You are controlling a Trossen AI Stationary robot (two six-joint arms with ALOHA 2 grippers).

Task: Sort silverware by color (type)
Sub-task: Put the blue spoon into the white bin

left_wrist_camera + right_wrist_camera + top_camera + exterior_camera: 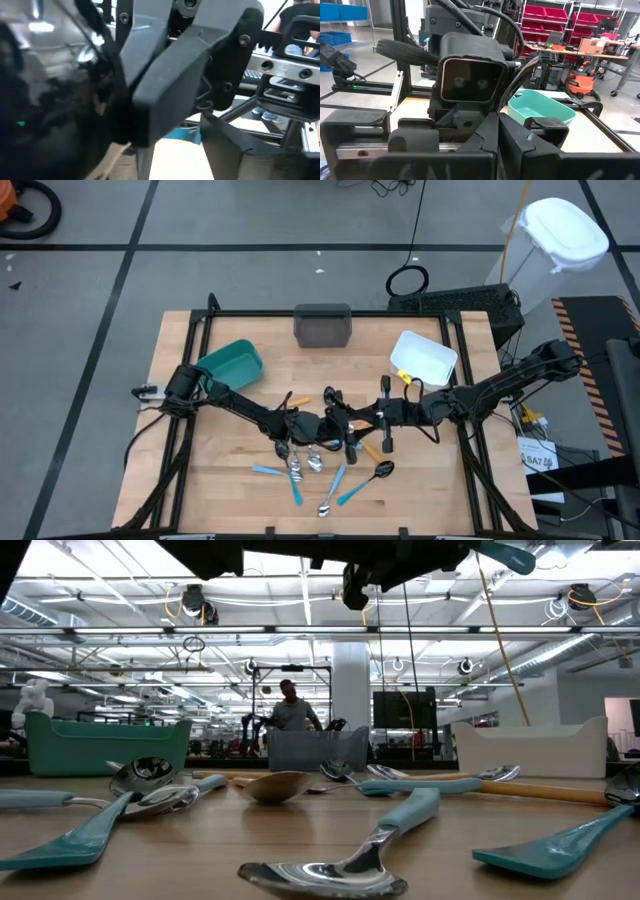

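Note:
Several spoons and forks (318,472) with blue, orange or bare metal handles lie flat on the wooden table (200,470) near its front edge. They fill the foreground of the low view (330,870). Above them, at the table's middle, my two grippers meet tip to tip. My left gripper (352,421) comes from the left, its fingers apart. My right gripper (373,417) comes from the right and is shut (497,137). A blue-handled utensil (505,555) sticks out of the grippers high over the table. Its black head shows close up in the left wrist view. My right gripper holds the blue-handled utensil level from the table's right side, lifted clear of the table. A strip of blue handle (187,132) shows just under its fingers. The fingers themselves hide the spot they hold. My left gripper: I cannot tell whether it touches the utensil.
A teal bin (232,363) stands at the far left, a grey bin (323,327) at the far middle and a white bin (424,360) at the far right. A black frame (200,360) runs round the table. A person (290,710) stands far behind.

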